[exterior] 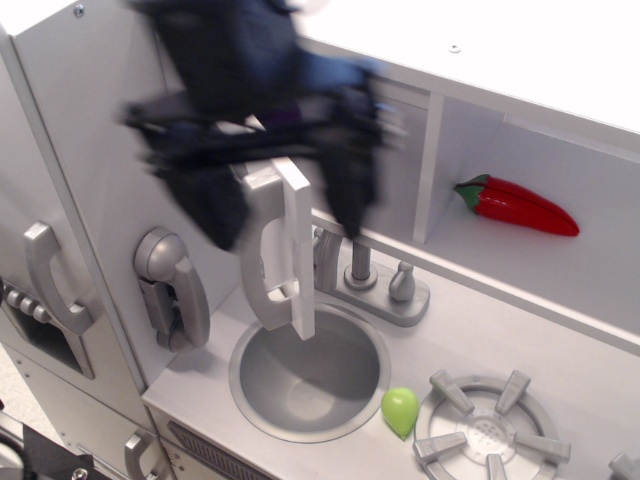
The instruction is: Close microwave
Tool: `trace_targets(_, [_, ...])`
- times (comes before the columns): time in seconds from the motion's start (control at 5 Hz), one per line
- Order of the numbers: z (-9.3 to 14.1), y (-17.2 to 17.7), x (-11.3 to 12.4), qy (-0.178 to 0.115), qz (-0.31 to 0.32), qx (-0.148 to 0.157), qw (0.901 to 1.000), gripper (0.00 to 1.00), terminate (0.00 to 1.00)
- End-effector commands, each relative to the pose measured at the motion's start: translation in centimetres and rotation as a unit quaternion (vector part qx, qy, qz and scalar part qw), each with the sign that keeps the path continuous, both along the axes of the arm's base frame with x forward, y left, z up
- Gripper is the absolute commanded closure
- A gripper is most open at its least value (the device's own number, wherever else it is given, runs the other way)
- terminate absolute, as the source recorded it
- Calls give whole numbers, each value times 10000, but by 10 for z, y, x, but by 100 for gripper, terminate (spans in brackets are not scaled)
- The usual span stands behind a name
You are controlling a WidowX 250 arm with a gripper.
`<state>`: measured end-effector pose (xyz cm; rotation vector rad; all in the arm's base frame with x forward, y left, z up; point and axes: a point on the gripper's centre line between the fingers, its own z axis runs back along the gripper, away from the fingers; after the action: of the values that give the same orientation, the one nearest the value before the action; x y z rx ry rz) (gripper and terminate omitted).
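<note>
Looks like the reaching step of closing the microwave (pixel 299 268): door not yet shut, swung well out from the cabinet front, seen almost edge-on, with the tall silver handle (pixel 262 250) on the face turned to the picture's left. Hangs over the round sink (pixel 262 392), free edge down near the basin rim and just in front of the faucet (pixel 358 268).

Shows the claw (pixel 290 228) only as a dark smear of motion blur across the upper middle of the view. Reads as spread wide, holding nothing: one blurred finger (pixel 218 215) on the picture's left of the handle, the other on the right of the door edge, so seemingly astride the door's upper part. Impossible to tell through the blur whether either finger touches the door, or how far in front of it they stand. Hides the microwave's window and cavity behind the blur.

Calls next, by this reading, for pressing the left-hand finger flat against the handle face and sweeping the free edge round toward the picture's right and back into the cabinet front, following the hinge's arc. Needs no pinch, only steady contact. Worth watching for the handle snagging between the fingers and for the far finger blocking the door's swing.

Elsewhere: a silver phone handset (pixel 172 288) on the wall beside the door, a red chili pepper (pixel 518 206) on the shelf to the right, a small green toy fruit (pixel 400 410) beside the burner (pixel 490 438), all well apart from the claw.
</note>
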<state>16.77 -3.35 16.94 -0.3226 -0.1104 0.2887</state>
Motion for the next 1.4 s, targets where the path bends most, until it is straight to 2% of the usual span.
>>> trace_targets(0.0, [-34, 61, 8, -14, 542, 940, 9941, 0, 0])
trace_targets(0.2, [-63, 78, 24, -94, 838, 1424, 9862, 0, 0])
trace_targets(0.4, [-64, 91, 41, -164, 1124, 1502, 9821, 0, 0])
trace_targets(0.8, [-68, 83, 79, -125, 1530, 1433, 9777, 0, 0])
trace_targets(1.2, [-69, 74, 109, -288, 1796, 1387, 9735, 0, 0])
